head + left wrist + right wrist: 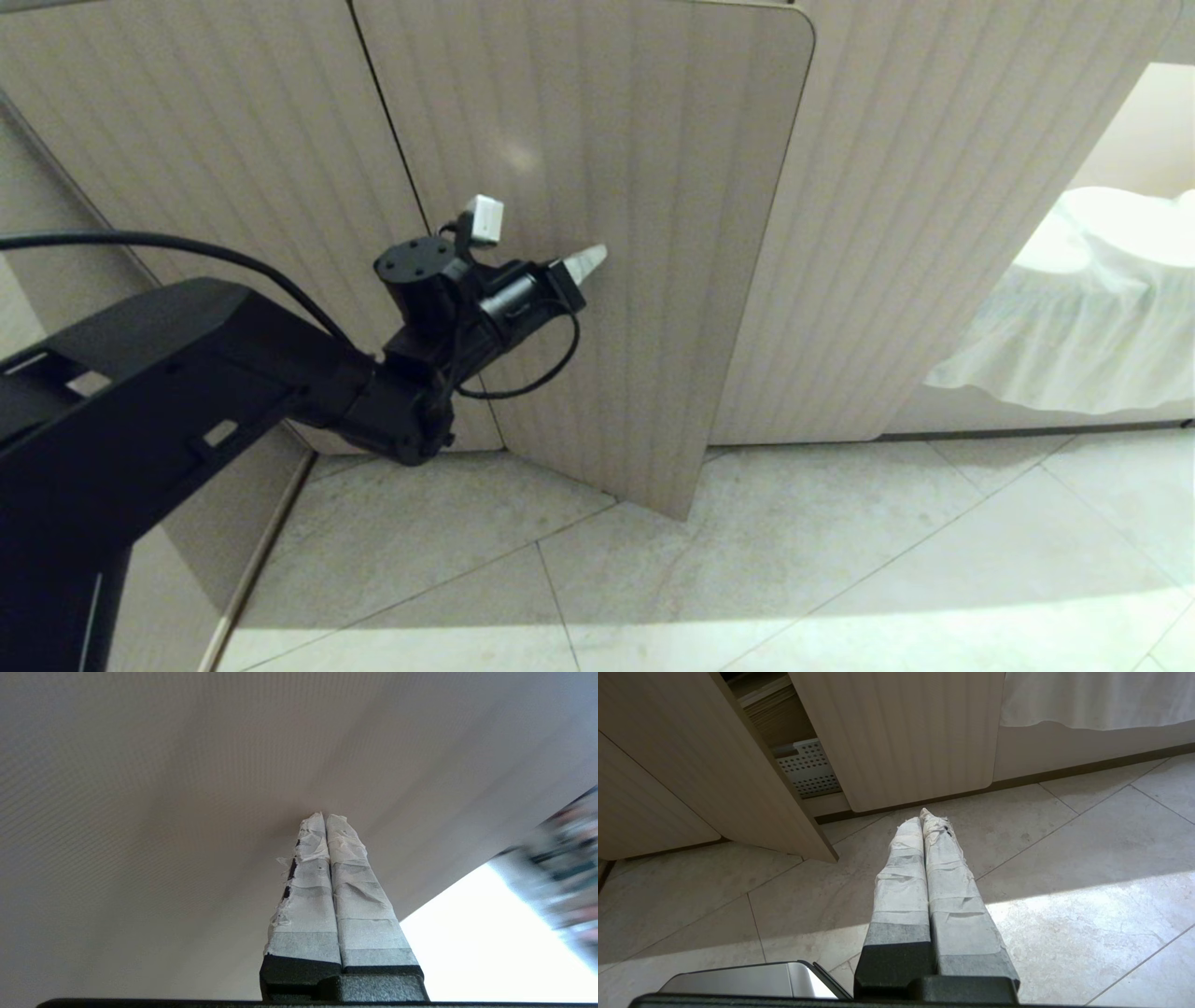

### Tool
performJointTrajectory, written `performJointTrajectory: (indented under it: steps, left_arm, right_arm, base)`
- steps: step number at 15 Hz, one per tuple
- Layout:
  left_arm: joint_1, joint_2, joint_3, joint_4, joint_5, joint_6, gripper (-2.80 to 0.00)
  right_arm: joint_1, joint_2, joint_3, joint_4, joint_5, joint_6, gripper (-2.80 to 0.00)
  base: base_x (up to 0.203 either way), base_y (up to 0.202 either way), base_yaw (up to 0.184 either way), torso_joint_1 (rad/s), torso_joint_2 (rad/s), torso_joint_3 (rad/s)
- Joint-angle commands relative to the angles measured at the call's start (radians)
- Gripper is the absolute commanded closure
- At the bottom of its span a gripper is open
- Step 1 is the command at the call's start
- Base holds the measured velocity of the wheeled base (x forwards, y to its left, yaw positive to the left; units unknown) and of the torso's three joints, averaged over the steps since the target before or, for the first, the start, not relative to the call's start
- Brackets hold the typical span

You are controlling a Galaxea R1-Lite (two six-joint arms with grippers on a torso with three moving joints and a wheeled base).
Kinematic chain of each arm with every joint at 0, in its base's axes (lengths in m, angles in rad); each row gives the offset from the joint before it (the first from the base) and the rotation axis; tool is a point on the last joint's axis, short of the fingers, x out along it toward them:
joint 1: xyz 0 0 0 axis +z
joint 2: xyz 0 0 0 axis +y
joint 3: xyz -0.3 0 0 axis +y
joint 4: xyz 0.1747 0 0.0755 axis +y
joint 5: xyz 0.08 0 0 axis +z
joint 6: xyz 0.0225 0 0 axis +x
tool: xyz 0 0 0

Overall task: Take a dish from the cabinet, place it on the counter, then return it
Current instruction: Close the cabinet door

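Left arm (187,392): matte black, angular housing with a round, screw-holed wrist cap, a small white block and looping black cables. Both grippers — left gripper (325,816), right gripper (920,817) — have black bases and fingers wrapped in creased white tape, frayed at edges.

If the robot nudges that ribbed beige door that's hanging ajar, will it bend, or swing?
The fluted beige cabinet door would probably swing rather than bend: it looks like a flat, rigid panel standing ajar, apparently hinged at one side. It likely moves easily, since its lower corner seems to hang clear of the tiled floor. The left gripper, its taped fingers shut, might slide along the smooth ribs.
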Motion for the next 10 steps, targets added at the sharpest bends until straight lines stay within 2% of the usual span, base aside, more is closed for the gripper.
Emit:
performJointTrajectory:
  steps: [1, 5, 7, 10]
  left_arm:
    - [0.000, 0.030, -0.005, -0.004, 0.054, 0.127, 0.00]
    - [0.014, 0.079, -0.091, -0.012, 0.177, 0.242, 0.00]
    - [0.021, 0.112, -0.161, -0.012, 0.214, 0.259, 0.00]
    - [0.018, 0.133, -0.194, -0.011, 0.222, 0.262, 0.00]
  right_arm:
    - [0.000, 0.000, 0.000, -0.001, -0.001, 0.002, 0.00]
    - [0.000, 0.000, 0.000, -0.001, -0.001, 0.001, 0.00]
    - [0.000, 0.000, 0.000, -0.001, -0.001, 0.001, 0.00]
    - [0.000, 0.000, 0.000, -0.001, 0.001, 0.001, 0.00]
  base:
    - [0.000, 0.000, 0.000, 0.000, 0.00, 0.000]
    - [0.000, 0.000, 0.000, 0.000, 0.00, 0.000]
    - [0.000, 0.000, 0.000, 0.000, 0.00, 0.000]
    - [0.000, 0.000, 0.000, 0.000, 0.00, 0.000]
